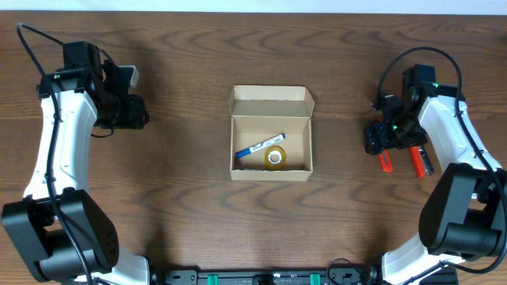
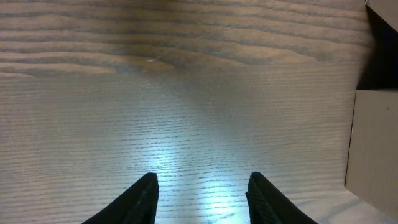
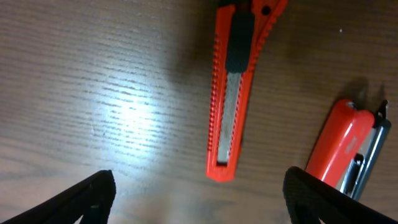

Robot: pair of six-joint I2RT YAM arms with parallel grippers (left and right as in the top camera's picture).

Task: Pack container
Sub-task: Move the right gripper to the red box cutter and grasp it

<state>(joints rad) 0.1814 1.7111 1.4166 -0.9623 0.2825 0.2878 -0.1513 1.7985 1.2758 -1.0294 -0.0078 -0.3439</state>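
Hovering over the red utility knife (image 3: pixel 230 106), the right gripper (image 3: pixel 200 186) has its jaws spread wide on either side of it, clamping nothing. The container (image 1: pixel 271 100) sits open at mid-table, well to the left, with a blue pen (image 1: pixel 259 146) and a tape roll (image 1: pixel 275 157) inside. The step in hand looks like fetching the knife. The next move calls for lowering and closing across its narrow body, clear of the red stapler (image 3: pixel 339 143) nearby. The left gripper (image 2: pixel 200 186) hangs far left, jaws apart and empty.
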